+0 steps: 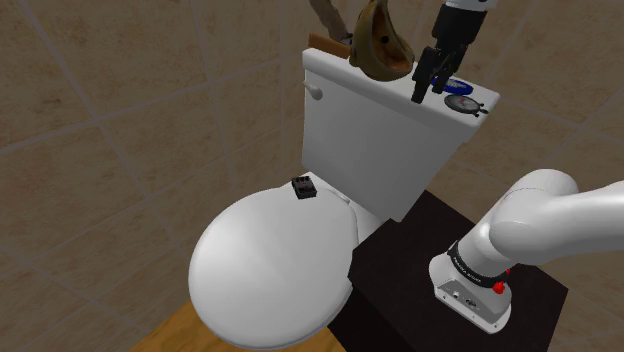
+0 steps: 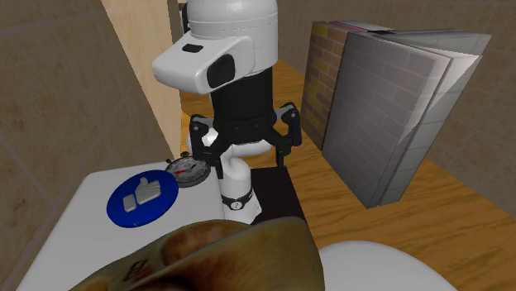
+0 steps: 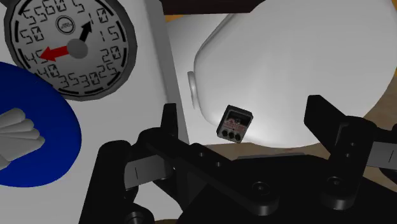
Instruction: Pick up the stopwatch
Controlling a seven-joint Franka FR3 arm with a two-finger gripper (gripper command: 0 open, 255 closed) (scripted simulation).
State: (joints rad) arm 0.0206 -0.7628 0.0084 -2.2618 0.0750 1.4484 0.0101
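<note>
Black and spread wide, my pincer (image 3: pixel 242 109) is hovering over the tank lid's (image 1: pixel 370 85) front edge, the stopwatch (image 3: pixel 70 51) lying face-up beside the blue disc (image 2: pixel 145 197) near the lid's end, so I am judging this the approach: shift over it, then descend

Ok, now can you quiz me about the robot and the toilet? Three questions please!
1. True or false: the gripper is holding the stopwatch.
2. What lies beside the stopwatch on the tank lid? A) a blue thumbs-up disc B) a red cup C) a green ball
3. Fill in: the small black box lies on the toilet's closed ____.
Key: 1 false, the gripper is open and not touching the stopwatch. 2 A. 3 lid.
</note>
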